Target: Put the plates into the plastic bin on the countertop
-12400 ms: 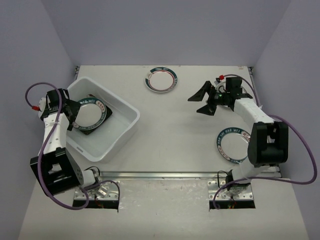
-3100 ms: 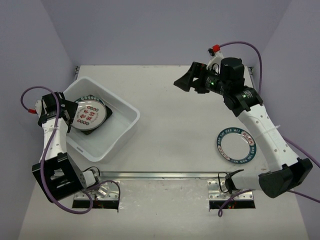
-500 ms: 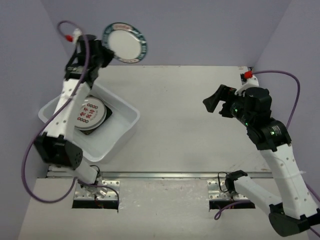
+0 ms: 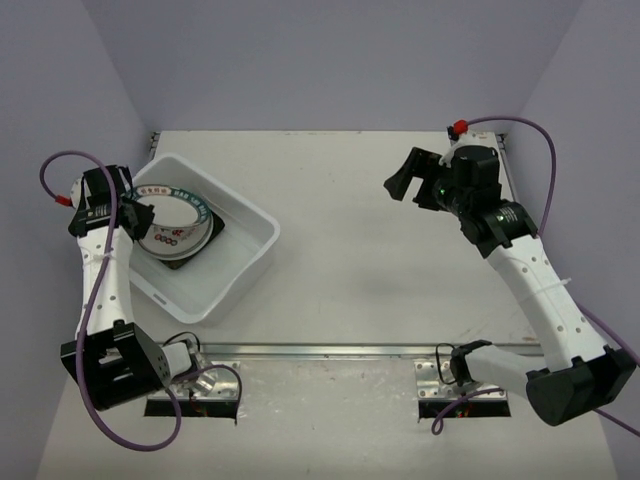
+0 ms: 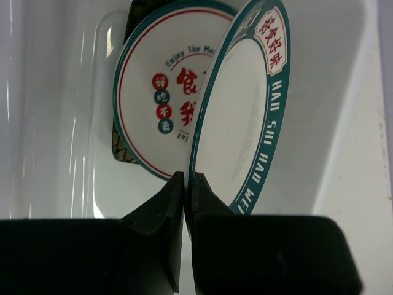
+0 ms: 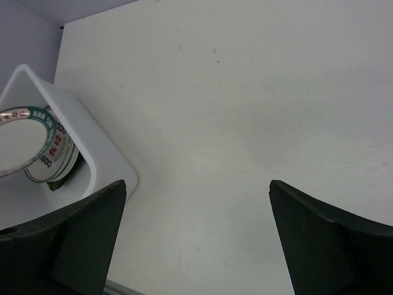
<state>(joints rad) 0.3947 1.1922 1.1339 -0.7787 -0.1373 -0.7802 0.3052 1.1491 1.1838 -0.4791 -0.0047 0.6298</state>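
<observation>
Plates (image 5: 241,117) glossy, glazed; plastic bin (image 4: 256,246) translucent, smooth; countertop (image 4: 360,250) matt.

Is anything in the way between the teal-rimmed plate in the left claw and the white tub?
Nothing visible blocks it. The left gripper holds the round teal-rimmed plate tilted over the white plastic bin, above a round red-lettered plate lying on a black square plate.

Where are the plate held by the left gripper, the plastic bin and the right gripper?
plate (image 5: 239,110): left wrist view, on its white middle.
plastic bin (image 4: 240,272): top external view, on its wall nearest the table's middle.
right gripper (image 6: 196,184): right wrist view, midway between its open fingertips.
</observation>
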